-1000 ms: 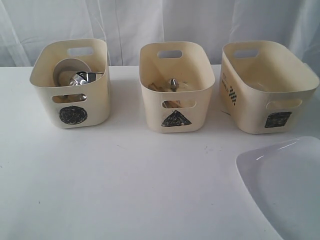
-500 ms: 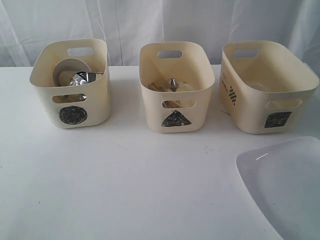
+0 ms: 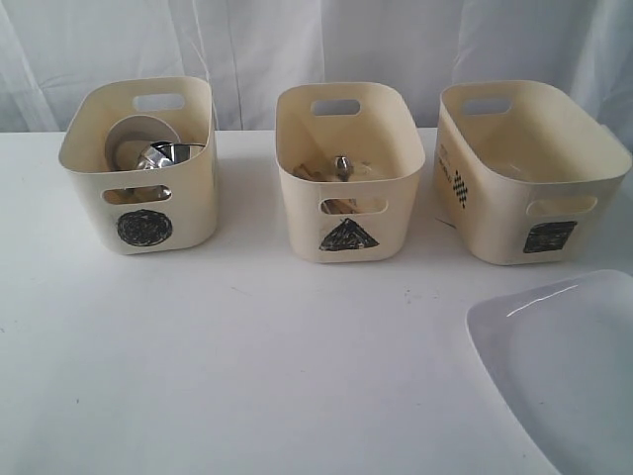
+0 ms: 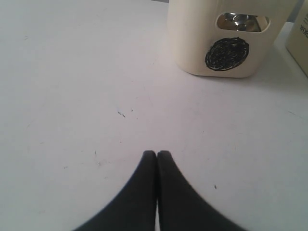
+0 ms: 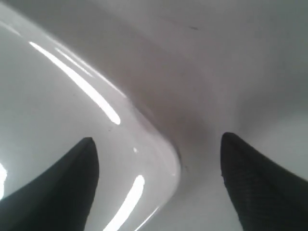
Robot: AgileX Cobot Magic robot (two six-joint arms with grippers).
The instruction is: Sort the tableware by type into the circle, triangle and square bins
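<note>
Three cream bins stand in a row at the back of the table. The circle bin [image 3: 138,223] on the left holds a white bowl [image 3: 134,139] and shiny steel ware [image 3: 170,153]. The triangle bin [image 3: 348,233] in the middle holds steel cutlery [image 3: 341,165] and wooden pieces. On the right stands the square bin [image 3: 529,223]. The large white plate [image 3: 569,366] lies at the front right. My right gripper [image 5: 156,142] is open, its fingers straddling the rim of the plate [image 5: 72,106] at a rounded corner. My left gripper [image 4: 157,153] is shut and empty, raised over the table short of the circle bin [image 4: 192,43].
A white curtain hangs behind the bins. In the left wrist view, the edge of a neighbouring bin [image 4: 301,33] shows beside the circle bin. Neither arm appears in the exterior view. The white table [image 3: 247,366] stretches in front of the bins.
</note>
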